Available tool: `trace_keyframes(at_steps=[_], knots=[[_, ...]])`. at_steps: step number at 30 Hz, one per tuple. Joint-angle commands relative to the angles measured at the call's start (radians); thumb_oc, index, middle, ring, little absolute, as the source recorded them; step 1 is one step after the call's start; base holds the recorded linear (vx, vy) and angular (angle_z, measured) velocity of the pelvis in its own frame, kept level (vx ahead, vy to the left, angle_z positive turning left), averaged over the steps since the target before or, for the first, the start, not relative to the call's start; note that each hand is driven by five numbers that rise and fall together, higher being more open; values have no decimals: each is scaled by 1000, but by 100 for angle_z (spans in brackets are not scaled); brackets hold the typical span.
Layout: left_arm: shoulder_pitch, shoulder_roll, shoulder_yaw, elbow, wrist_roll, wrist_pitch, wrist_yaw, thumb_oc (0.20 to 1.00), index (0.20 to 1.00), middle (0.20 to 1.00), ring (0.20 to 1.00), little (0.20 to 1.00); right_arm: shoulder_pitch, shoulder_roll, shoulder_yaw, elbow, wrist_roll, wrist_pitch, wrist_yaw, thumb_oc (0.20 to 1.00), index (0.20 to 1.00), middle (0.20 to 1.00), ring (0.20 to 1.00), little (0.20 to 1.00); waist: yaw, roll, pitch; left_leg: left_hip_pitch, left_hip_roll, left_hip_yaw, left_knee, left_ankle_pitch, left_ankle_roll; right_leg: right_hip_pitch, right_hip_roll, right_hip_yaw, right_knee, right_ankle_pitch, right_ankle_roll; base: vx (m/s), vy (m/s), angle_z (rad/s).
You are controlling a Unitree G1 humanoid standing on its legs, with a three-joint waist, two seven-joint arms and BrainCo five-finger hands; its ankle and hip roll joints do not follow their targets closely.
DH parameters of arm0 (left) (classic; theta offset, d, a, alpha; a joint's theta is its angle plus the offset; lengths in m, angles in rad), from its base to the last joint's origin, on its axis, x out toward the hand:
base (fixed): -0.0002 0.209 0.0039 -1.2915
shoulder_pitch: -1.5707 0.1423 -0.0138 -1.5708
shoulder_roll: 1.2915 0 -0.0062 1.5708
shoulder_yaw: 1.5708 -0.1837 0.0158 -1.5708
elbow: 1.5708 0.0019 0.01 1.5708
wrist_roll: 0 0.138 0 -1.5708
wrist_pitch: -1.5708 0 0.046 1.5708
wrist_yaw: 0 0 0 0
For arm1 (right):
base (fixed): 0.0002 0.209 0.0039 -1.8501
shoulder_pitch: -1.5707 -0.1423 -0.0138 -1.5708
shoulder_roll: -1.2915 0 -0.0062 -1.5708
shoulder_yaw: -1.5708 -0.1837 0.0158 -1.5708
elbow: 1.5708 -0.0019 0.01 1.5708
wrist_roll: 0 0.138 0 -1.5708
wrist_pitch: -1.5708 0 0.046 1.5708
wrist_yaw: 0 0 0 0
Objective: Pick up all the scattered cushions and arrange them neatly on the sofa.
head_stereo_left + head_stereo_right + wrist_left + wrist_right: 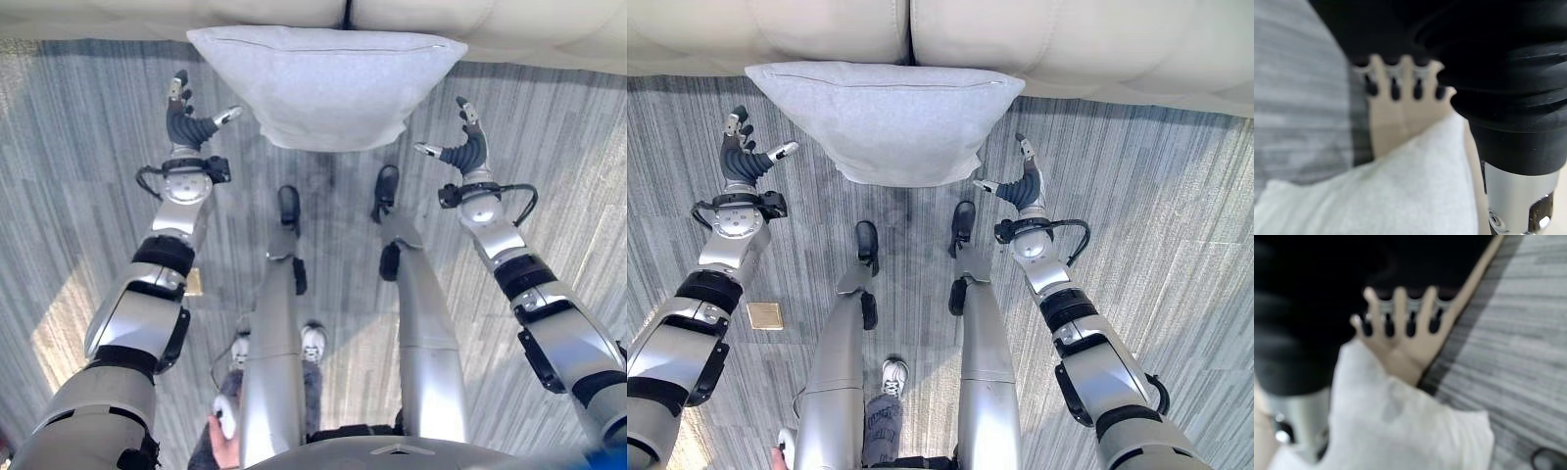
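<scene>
Grey striped carpet (1176,225) is seen below a cream sofa (1068,39). One pale grey cushion (884,117) is leaned against the sofa front, its lower edge over the carpet. Left hand (743,157) and right hand (1024,184) are held on either side of it, fingers relaxed, nothing grasped.

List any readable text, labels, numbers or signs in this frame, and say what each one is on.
None can be read. The grey cushion, the cream sofa and the striped carpet carry no print that shows. The small tan square on the floor looks blank. Both open hands, left hand and right hand, bear no lettering.
</scene>
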Motion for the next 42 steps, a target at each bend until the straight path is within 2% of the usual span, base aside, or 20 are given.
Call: trace_keyframes(at_steps=[1,14,30,42], knots=[[101,-13,34,26,6,-17,6,1000,1000,1000,1000,1000,71,14,30,0,14,-26,11,1000,1000,1000,1000,1000,3,49,-120,-28,44,34,-49,-6,10,21,-12,60,65,-118,118,0,0,0],[117,-12,45,63,0,-12,-1,1000,1000,1000,1000,1000,57,15,-4,73,27,-18,-6,1000,1000,1000,1000,1000,7,58,-141,-89,40,38,-28,-6,16,-42,-11,69,90,-115,119,0,0,0],[23,22,-11,49,-23,-4,9,1000,1000,1000,1000,1000,-129,5,40,170,89,13,-23,1000,1000,1000,1000,1000,24,69,-141,-228,41,24,51,-7,25,-177,-14,74,183,-126,121,0,0,0],[-52,21,-55,18,-49,4,22,1000,1000,1000,1000,1000,-261,-21,75,166,152,21,-22,1000,1000,1000,1000,1000,39,70,-149,-294,34,18,89,-11,33,-247,-10,79,229,-134,123,11,-5,0]])
